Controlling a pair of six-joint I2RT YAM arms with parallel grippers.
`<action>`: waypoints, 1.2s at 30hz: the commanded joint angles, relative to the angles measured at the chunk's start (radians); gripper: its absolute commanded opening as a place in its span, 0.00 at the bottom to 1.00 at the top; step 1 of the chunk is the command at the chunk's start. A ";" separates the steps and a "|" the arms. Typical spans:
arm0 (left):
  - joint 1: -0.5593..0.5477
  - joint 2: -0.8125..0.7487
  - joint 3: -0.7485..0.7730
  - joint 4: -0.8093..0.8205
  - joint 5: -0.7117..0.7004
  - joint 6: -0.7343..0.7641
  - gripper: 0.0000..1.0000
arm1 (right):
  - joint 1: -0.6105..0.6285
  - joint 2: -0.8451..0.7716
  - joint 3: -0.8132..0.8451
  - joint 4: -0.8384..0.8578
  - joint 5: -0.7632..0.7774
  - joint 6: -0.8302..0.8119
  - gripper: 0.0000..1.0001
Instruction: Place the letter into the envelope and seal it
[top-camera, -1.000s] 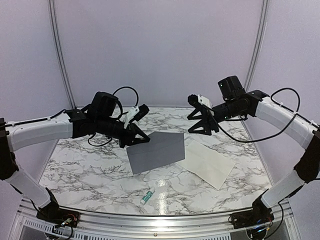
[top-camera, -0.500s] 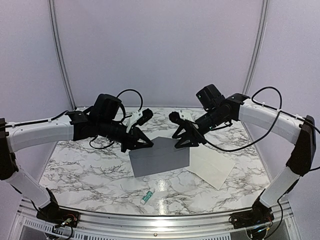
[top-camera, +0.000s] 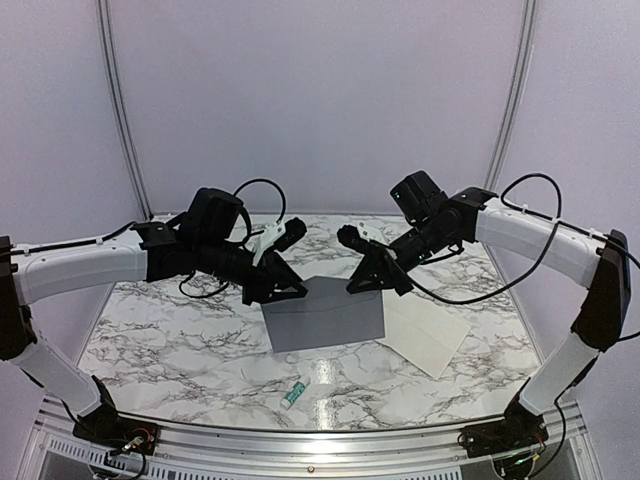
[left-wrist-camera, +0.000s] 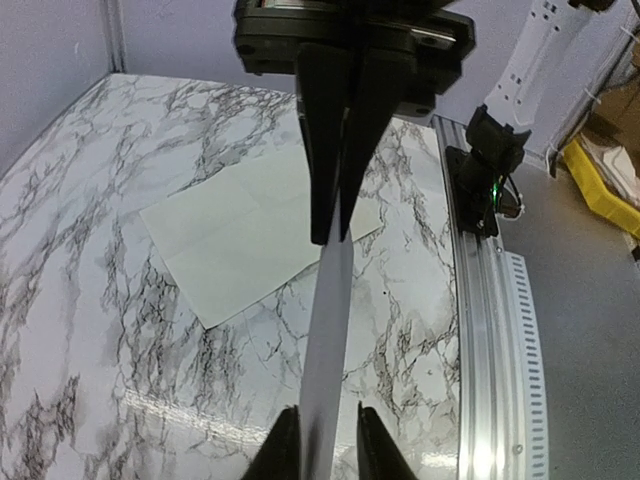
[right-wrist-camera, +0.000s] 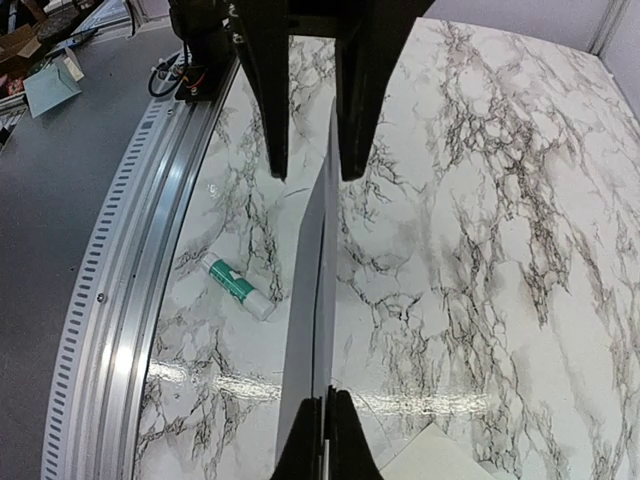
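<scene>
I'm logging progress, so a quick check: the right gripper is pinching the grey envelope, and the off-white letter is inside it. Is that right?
Not quite. The right gripper does pinch the envelope, but the letter is not inside it. It lies flat and uncovered on the table, off to the envelope's right. The top external view shows this plainly.

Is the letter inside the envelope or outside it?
Outside. The letter lies spread flat on the table; the right gripper pinches the envelope, raised on edge beside it.
</scene>
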 joint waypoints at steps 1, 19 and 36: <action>-0.010 -0.011 0.001 0.000 -0.018 0.002 0.28 | 0.008 -0.002 0.059 -0.017 -0.033 -0.006 0.00; -0.049 0.042 0.002 0.001 -0.036 0.013 0.36 | 0.012 0.022 0.080 -0.017 -0.102 0.019 0.00; -0.051 0.062 0.006 0.007 -0.017 0.005 0.00 | 0.009 -0.005 0.032 0.013 -0.105 0.037 0.00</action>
